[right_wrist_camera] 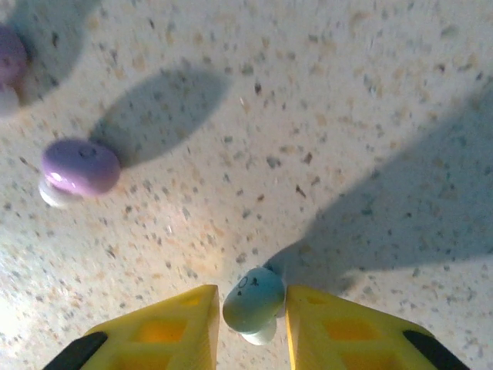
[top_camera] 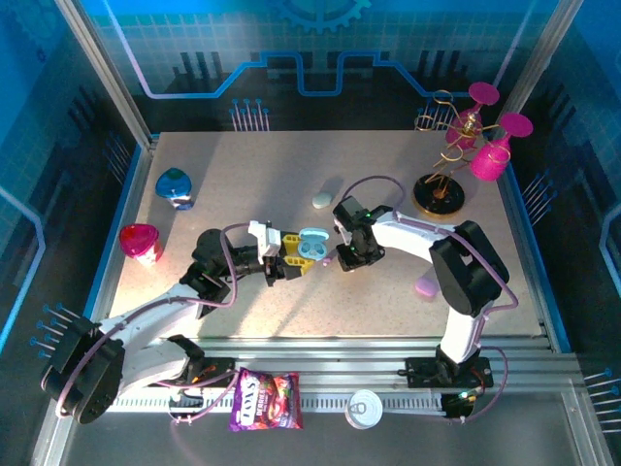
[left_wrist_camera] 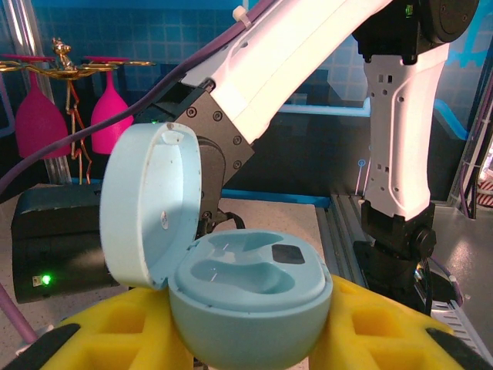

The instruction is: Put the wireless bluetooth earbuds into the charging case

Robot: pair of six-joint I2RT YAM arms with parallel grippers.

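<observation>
The right hand (right_wrist_camera: 253,308) is partly open around a tiny light-blue plastic earbud (right_wrist_camera: 254,294). It is likely light, rigid and slick, so a gentle grip suits. Near the centre overhead, the left hand (left_wrist_camera: 246,347) clamps the open pale-blue pebble-shaped charging case (left_wrist_camera: 250,281).

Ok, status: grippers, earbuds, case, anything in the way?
Left gripper shut on open light-blue pebble-shaped plastic charging case, sockets empty. Right gripper partly open around small light-blue plastic earbud. Purple plastic earbud on table, aside, not blocking.
</observation>
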